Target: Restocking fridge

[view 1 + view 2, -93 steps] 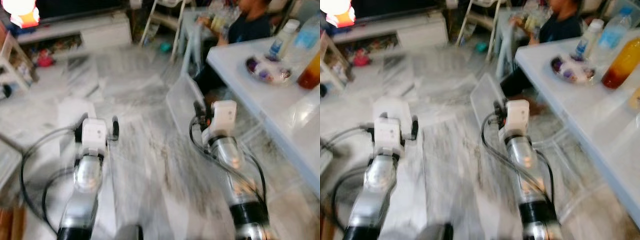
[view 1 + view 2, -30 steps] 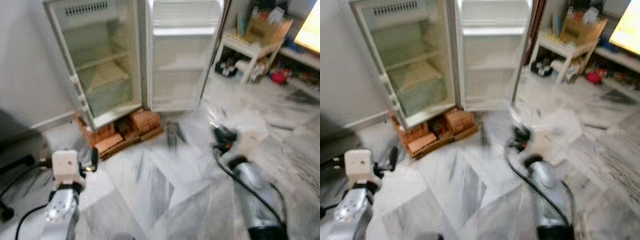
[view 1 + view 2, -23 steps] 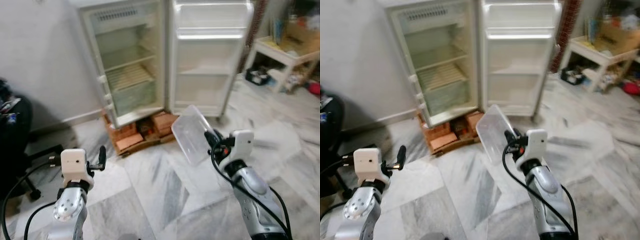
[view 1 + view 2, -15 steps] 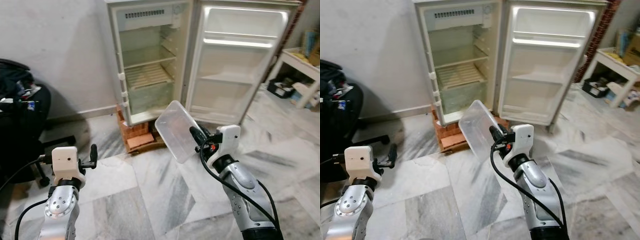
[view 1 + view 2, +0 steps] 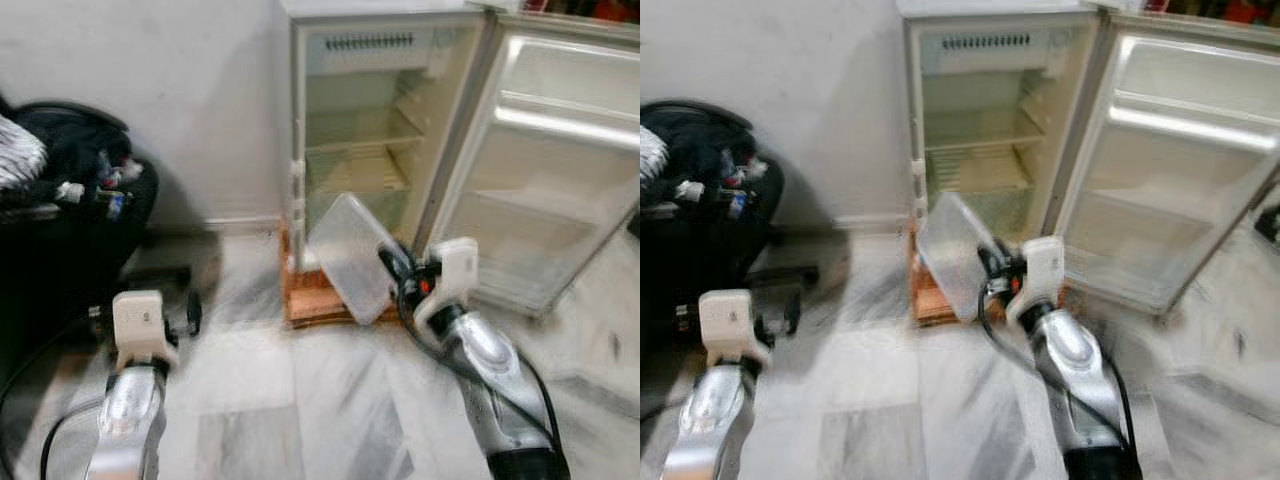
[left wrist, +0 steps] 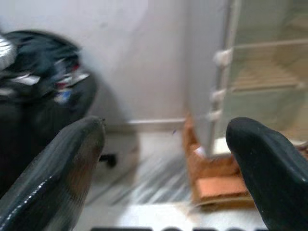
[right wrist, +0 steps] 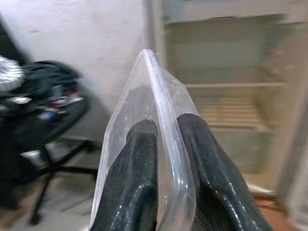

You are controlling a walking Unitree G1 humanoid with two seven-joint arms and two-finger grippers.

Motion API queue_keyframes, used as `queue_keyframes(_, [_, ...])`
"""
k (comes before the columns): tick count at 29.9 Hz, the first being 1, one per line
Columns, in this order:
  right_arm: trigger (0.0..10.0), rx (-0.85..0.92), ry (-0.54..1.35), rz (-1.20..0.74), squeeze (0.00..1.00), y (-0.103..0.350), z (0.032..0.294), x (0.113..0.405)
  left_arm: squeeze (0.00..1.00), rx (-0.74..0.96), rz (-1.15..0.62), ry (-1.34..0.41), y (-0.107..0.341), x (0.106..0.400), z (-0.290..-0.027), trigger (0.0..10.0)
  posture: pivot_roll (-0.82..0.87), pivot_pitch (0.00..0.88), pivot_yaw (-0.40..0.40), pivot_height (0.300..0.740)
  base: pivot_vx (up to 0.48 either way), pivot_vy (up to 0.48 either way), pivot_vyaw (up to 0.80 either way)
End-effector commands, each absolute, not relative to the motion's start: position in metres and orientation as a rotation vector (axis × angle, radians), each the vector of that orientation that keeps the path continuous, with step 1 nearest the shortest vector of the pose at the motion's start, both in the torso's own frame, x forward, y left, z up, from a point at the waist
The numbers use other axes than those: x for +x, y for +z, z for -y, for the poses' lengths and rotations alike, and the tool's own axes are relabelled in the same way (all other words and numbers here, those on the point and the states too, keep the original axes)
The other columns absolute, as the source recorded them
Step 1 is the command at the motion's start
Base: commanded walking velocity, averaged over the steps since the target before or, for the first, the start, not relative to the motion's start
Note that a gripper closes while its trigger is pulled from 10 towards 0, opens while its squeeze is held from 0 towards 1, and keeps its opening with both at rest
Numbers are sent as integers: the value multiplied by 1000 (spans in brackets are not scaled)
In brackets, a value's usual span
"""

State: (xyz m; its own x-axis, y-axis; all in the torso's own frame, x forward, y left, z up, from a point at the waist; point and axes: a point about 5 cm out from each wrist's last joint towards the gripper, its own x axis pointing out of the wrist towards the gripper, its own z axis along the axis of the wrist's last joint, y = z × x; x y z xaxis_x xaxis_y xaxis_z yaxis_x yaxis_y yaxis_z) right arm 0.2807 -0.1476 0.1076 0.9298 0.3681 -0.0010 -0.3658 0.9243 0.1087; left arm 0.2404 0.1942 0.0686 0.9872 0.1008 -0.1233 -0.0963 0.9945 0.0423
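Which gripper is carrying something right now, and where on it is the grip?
The right gripper pinches the clear plastic container by one edge wall, a finger on each side. The left gripper is open and holds nothing.

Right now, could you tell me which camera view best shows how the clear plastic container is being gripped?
The right wrist view: the right gripper has one black finger on each side of the clear plastic container wall, pinching it. The eye views show the whole container held tilted before the open fridge, but blurred. The left wrist view shows the fridge, not the container.
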Motion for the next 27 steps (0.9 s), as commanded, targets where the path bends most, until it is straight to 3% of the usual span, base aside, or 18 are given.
queue_keyframes(1, [10000, 100, 345, -12, 0, 109, 150, 284, 0, 44, -122, 88, 70, 242, -192, 10000, 38, 0, -28, 740, 465, 0, 0])
queue_keyframes(17, [10000, 77, 298, 9, 0, 109, 152, 291, 0, 40, -115, 75, 72, 250, -187, 10000, 40, 0, -25, 740, 456, 0, 0])
queue_keyframes(21, [10000, 49, 317, 20, 0, 109, 148, 291, 0, 30, -119, 71, 71, 251, -185, 10000, 44, 0, -25, 740, 384, 286, 0])
queue_keyframes(27, [10000, 42, 304, 18, 0, 106, 145, 291, 0, 35, -121, 74, 71, 252, -187, 10000, 46, 0, -26, 740, 329, 349, 606])
